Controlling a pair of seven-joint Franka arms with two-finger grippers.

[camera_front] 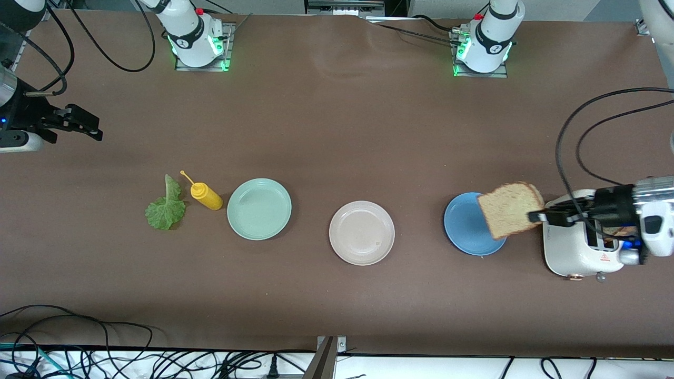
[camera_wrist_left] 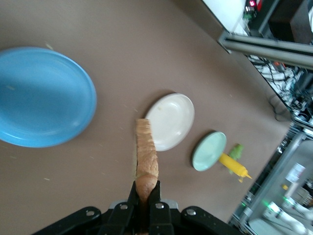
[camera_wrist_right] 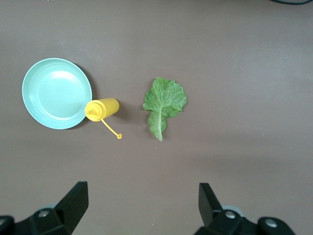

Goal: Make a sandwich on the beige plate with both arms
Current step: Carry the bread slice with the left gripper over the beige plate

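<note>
My left gripper (camera_front: 534, 216) is shut on one edge of a slice of brown bread (camera_front: 509, 209), which it holds in the air over the rim of the blue plate (camera_front: 461, 223). In the left wrist view the slice (camera_wrist_left: 146, 161) sticks out edge-on from the shut fingers (camera_wrist_left: 145, 188). The beige plate (camera_front: 362, 232) lies bare in the middle of the table, also seen as a pale plate (camera_wrist_left: 170, 121) past the slice. A green lettuce leaf (camera_front: 166, 206) lies flat toward the right arm's end. My right gripper (camera_front: 87, 123) waits open over the table there, holding nothing (camera_wrist_right: 142, 196).
A mint-green plate (camera_front: 259, 208) lies between the beige plate and a yellow squeeze bottle (camera_front: 206, 196) that lies on its side beside the lettuce (camera_wrist_right: 164, 104). A white toaster (camera_front: 576, 252) stands under my left wrist, next to the blue plate (camera_wrist_left: 41, 98).
</note>
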